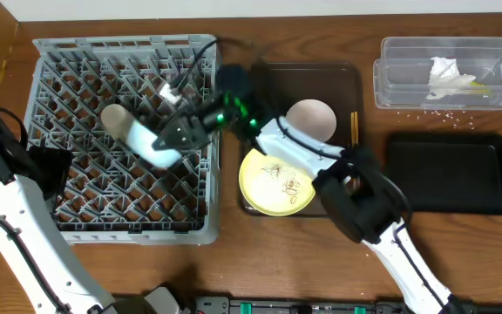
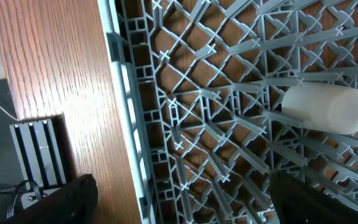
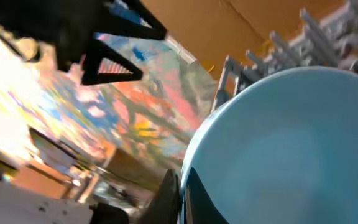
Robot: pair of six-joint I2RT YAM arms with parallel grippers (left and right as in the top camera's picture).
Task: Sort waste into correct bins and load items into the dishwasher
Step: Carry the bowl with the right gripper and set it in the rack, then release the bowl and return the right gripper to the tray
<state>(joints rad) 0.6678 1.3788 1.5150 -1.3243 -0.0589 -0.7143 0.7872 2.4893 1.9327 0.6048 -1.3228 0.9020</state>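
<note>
My right gripper [image 1: 187,131] is shut on the rim of the light blue bowl [image 1: 159,150], holding it tilted over the grey dishwasher rack [image 1: 77,87]. In the right wrist view the bowl [image 3: 291,149] takes up much of the frame, its rim pinched between my fingertips [image 3: 170,196]. A small white cup [image 1: 120,119] lies on its side in the rack. My left gripper [image 2: 185,208] is open and empty, straddling the rack's left edge [image 2: 126,93], with the cup [image 2: 328,109] ahead. The yellow plate [image 1: 277,181], white bowl [image 1: 312,119] and chopsticks [image 1: 354,126] rest on the brown tray [image 1: 321,74].
The clear tub [image 1: 390,78] at the back right holds a crumpled napkin [image 1: 447,77] and a small wrapper [image 1: 482,85]. White grains [image 1: 443,112] lie on the table in front of it. A black tray [image 1: 447,172] sits at the right. My right arm [image 1: 356,196] crosses over the brown tray.
</note>
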